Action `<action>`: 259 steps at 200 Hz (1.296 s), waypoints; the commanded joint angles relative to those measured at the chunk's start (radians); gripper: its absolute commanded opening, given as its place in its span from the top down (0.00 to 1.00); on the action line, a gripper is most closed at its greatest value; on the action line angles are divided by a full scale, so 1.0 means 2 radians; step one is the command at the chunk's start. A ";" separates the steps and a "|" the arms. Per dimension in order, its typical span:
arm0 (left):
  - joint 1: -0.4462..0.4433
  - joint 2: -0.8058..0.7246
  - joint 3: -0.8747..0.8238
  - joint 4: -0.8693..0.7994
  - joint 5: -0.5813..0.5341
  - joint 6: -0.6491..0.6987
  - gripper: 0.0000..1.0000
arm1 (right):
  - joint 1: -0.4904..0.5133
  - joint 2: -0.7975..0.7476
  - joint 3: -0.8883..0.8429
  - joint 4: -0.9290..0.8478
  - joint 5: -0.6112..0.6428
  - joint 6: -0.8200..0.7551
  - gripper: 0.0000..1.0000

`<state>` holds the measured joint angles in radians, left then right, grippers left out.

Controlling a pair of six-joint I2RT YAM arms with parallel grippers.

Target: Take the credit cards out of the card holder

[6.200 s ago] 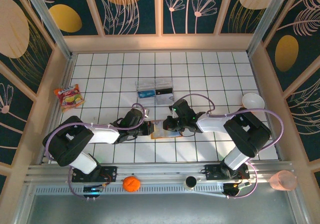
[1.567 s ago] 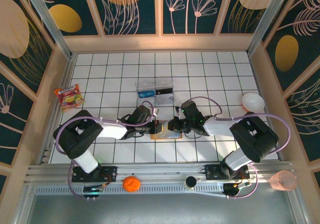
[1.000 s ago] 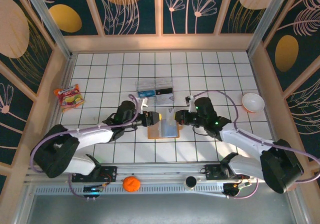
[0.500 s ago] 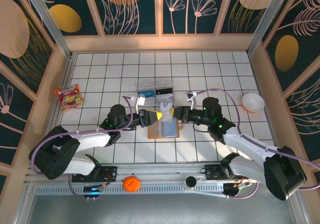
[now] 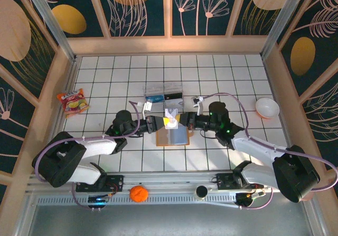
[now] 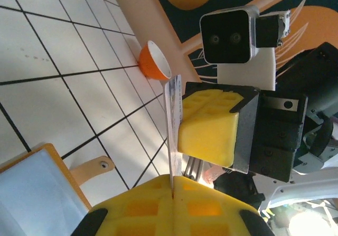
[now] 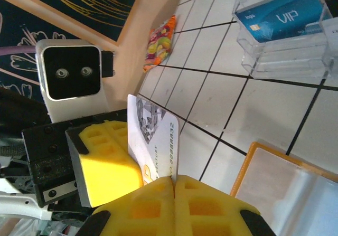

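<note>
the white credit card [image 7: 154,135] is held roughly flat in the air over the middle of the desk [image 5: 105,88], just above the far end of the card holder [image 5: 174,137]. both hands have it at once. the right hand [image 7: 173,182] is clenched on its right edge, yellow pads pressed together with the card sticking out of the seam. the left hand [image 6: 173,189] is clenched on it from the opposite side, its pads meeting on the thin edge. the card looks straight, not bowed.

the card holder lies open and flat below, between the desk's middle and its near edge, grey-blue pockets up and strap tab out to one side. whether more cards sit in those pockets i cannot tell.

this reads as a hand-over in mid-air. to do it well, only one hand should let go, and it should open fully before either arm moves. a pull while both are clamped would bend the card or drag it through the pads. the hand that releases should back away along the card's own plane, so a pad does not clip the edge. the keeping hand looks to have only a narrow bite, so a slow carry seems wise.

the clear box [image 5: 163,94], with a blue card [image 7: 282,18] in it, sits just beyond the holder toward the far edge, a likely place to set this one down.
</note>
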<state>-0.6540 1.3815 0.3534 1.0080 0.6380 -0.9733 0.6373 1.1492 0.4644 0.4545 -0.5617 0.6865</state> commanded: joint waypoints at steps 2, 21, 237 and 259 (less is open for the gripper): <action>-0.006 -0.024 0.017 -0.015 0.011 0.028 1.00 | 0.008 0.001 0.018 -0.039 0.034 -0.016 0.92; -0.005 -0.040 0.037 -0.093 -0.006 0.067 1.00 | 0.007 -0.022 0.026 -0.087 0.075 -0.033 0.78; -0.062 0.288 0.656 -0.911 -0.333 0.778 1.00 | -0.090 -0.217 -0.038 -0.250 0.197 -0.038 0.80; -0.062 0.308 0.705 -0.922 -0.334 0.801 1.00 | -0.101 -0.205 -0.036 -0.256 0.192 -0.042 0.81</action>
<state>-0.7780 1.9842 1.6436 -0.7544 0.0307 0.5224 0.4591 0.7216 0.3981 -0.0380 -0.1600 0.6083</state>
